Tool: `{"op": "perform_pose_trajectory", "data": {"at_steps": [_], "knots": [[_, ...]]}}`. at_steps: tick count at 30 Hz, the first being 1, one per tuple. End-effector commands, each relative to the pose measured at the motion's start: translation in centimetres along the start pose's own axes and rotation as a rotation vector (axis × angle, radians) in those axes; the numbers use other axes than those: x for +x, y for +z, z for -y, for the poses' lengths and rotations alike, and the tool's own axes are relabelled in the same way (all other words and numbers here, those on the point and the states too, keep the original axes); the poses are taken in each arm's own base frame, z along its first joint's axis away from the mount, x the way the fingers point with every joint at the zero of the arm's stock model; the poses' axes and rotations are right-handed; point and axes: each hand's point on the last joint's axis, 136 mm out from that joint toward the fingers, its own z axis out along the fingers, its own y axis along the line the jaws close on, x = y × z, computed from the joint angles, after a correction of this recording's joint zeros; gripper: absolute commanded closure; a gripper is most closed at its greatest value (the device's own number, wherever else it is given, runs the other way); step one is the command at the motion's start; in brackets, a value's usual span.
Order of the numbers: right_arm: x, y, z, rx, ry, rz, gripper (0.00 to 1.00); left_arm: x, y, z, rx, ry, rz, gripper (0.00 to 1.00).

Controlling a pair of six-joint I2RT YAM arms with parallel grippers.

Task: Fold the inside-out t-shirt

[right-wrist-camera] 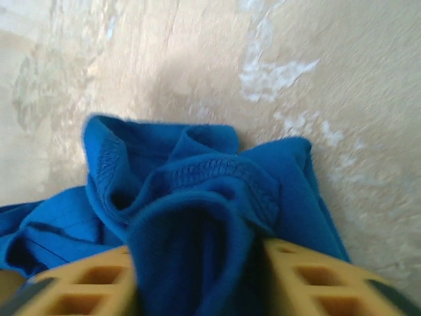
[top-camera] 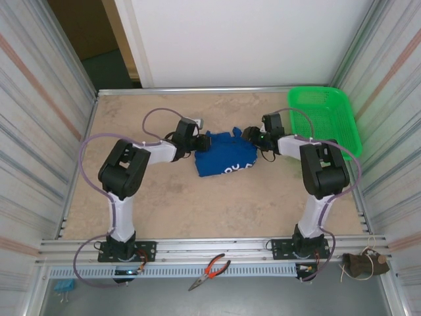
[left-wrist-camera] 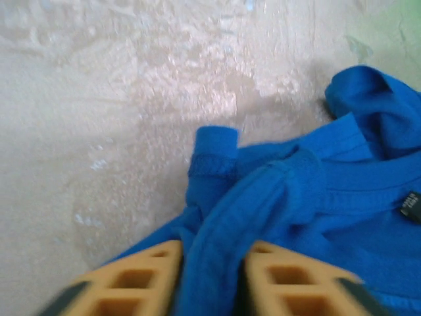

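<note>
— What sort of place is this?

— A robotics lab, more exactly a closed test cell. The left arm and the right arm are bolted to an aluminium rail along the bottom of the frame, at the near edge of a bare, stone-patterned table.

— Anything else?

— Ribbed metal walls close in both sides. A white panel shuts off the back at the top. A loose purple cable loops off the left arm, and red-handled pliers lie on the slotted strip at bottom centre.

"OU" in white letters on the t-shirt (its black tag is blurred).
</note>
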Motion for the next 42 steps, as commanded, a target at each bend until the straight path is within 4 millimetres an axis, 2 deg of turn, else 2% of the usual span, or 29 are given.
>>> {"op": "perform_pose_trajectory", "data": {"at_steps": [1, 3, 6, 8, 10, 13, 16, 18, 22, 24, 26, 29, 31, 33, 37, 42], "knots": [[-2.1, -4.9, -1.8, -0.042, -0.02, 0.06, 0.39, -3.5, -3.0, 0.4, 0.011, -0.014, 0.075, 0.42], [-2.1, -6.8, -2.9, -0.08, -0.021, 0.065, 0.41, -5.5, -5.1, 0.9, 0.03, -0.03, 0.127, 0.33], [-0.9, -8.7, -4.9, -0.151, -0.028, 0.04, 0.51, -7.3, -8.3, 2.2, 0.075, -0.067, 0.189, 0.26], [0.2, -9.1, -6.2, -0.192, -0.038, 0.011, 0.62, -7.5, -9.8, 3.7, 0.13, -0.097, 0.206, 0.26], [1.4, -8.6, -7.4, -0.226, -0.037, -0.019, 0.73, -6.5, -10.1, 5.7, 0.186, -0.114, 0.183, 0.25], [2.7, -6.6, -8.1, -0.278, -0.004, -0.061, 0.88, -4.1, -8.7, 8.2, 0.26, -0.149, 0.14, 0.26], [3.1, -4.1, -7.1, -0.296, 0.046, -0.073, 0.96, -1.2, -6.2, 8.6, 0.301, -0.215, 0.094, 0.27], [3.3, -2.4, -5.7, -0.299, 0.097, -0.087, 0.97, 0.5, -4.6, 7.9, 0.307, -0.261, 0.077, 0.28], [4.2, 0.7, -2.0, -0.25, 0.179, -0.116, 0.99, 3.2, -1.8, 5.2, 0.248, -0.295, 0.046, 0.29], [4.5, 1.4, -0.9, -0.241, 0.208, -0.131, 1.0, 4.0, -1.0, 4.3, 0.234, -0.31, 0.037, 0.29], [4.2, 1.0, -0.6, -0.248, 0.225, -0.133, 1.0, 4.3, -0.8, 4.1, 0.232, -0.308, 0.027, 0.3], [2.7, -1.2, -1.9, -0.275, 0.208, -0.099, 0.99, 2.8, -2.1, 5.4, 0.265, -0.273, 0.034, 0.3], [1.5, -2.8, -3.4, -0.291, 0.162, -0.072, 0.98, 0.9, -3.6, 6.6, 0.292, -0.243, 0.062, 0.29], [0.4, -3.5, -4.4, -0.289, 0.126, -0.055, 0.98, -0.8, -4.4, 7.3, 0.298, -0.214, 0.079, 0.28], [-0.9, -2.4, -5.3, -0.304, 0.117, -0.063, 0.98, -3.0, -4.0, 7.4, 0.321, -0.209, 0.082, 0.28], [-0.9, 0.1, -4.7, -0.3, 0.153, -0.08, 0.99, -3.6, -2.0, 5.8, 0.306, -0.232, 0.068, 0.28]]}}
